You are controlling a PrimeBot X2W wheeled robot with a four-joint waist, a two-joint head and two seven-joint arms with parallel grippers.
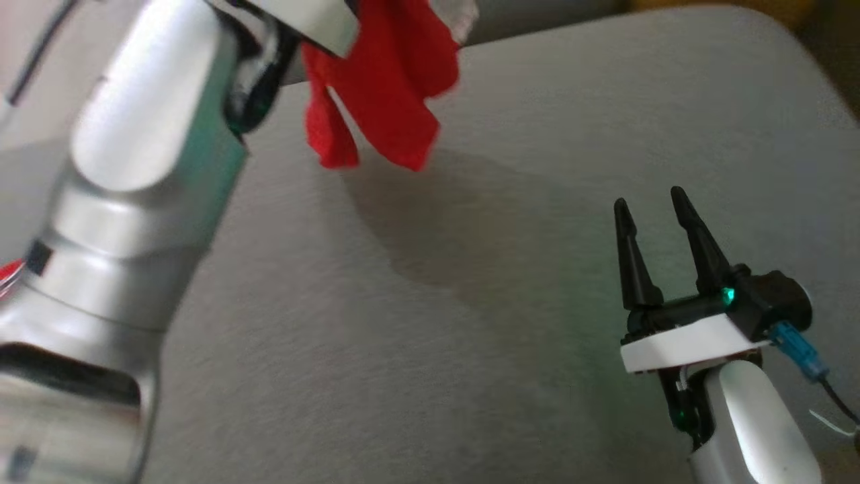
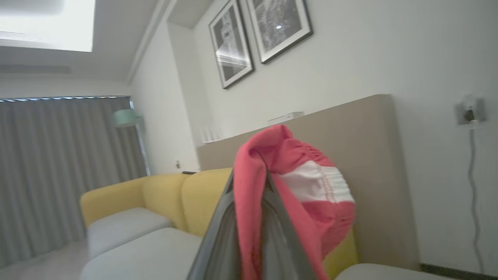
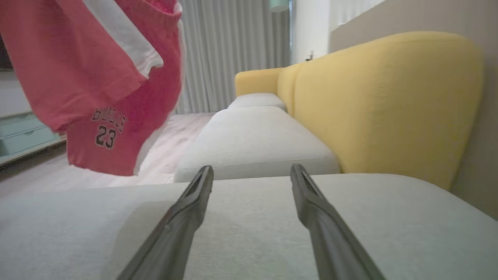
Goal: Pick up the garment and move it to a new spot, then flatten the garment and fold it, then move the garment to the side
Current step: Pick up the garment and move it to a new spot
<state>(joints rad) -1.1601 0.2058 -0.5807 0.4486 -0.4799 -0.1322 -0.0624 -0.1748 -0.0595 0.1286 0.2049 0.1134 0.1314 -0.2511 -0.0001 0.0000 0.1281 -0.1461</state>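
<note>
Left fingers (image 2: 220,237) are pinched shut on a bunched bit of the red basketball shorts (image 1: 386,81) near the elastic waistband, and the shorts hang in the air above the far-left part of the grey seat cushion (image 1: 470,302), legs dangling, not touching it. Right fingers (image 1: 702,249) are spread wide with nothing in them, low over the near-right part of the cushion.

What I'd worry about: that's a small pinch on slippery fabric, so a quick swing could shake it loose before it gets to the new spot. It's also hanging in a clump, so set down like this it'd probably land crumpled, making the flattening harder. And the big left forearm (image 1: 134,168) blocks a chunk of the head view — bad for judging the landing.
</note>
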